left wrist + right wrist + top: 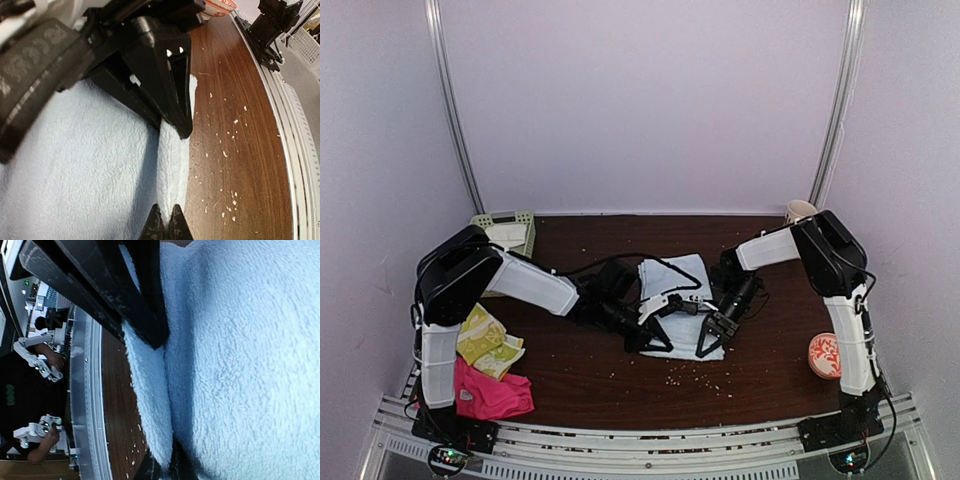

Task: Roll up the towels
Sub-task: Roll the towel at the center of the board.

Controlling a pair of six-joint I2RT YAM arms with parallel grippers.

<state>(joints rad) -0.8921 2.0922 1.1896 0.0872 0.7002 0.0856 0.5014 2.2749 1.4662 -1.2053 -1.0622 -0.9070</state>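
Note:
The pale blue towel (682,290) lies flat at the table's middle. My left gripper (655,338) and my right gripper (712,340) are both shut on its near edge, pinching a raised fold of it. The left wrist view shows that fold (174,165) running from my left fingertips (166,225) to the right gripper's black fingers (172,95). The right wrist view shows the same fold (147,405) clamped between my right fingertips (165,467). A yellow-green patterned towel (485,340) and a hot-pink towel (490,393) lie at the near left. A cream-white towel (507,235) sits in the basket.
A pale green slotted basket (525,222) stands at the back left. A cup (799,211) stands at the back right and a red-patterned bowl (825,355) at the near right. Crumbs dot the brown table (620,385). A metal rail runs along the near edge.

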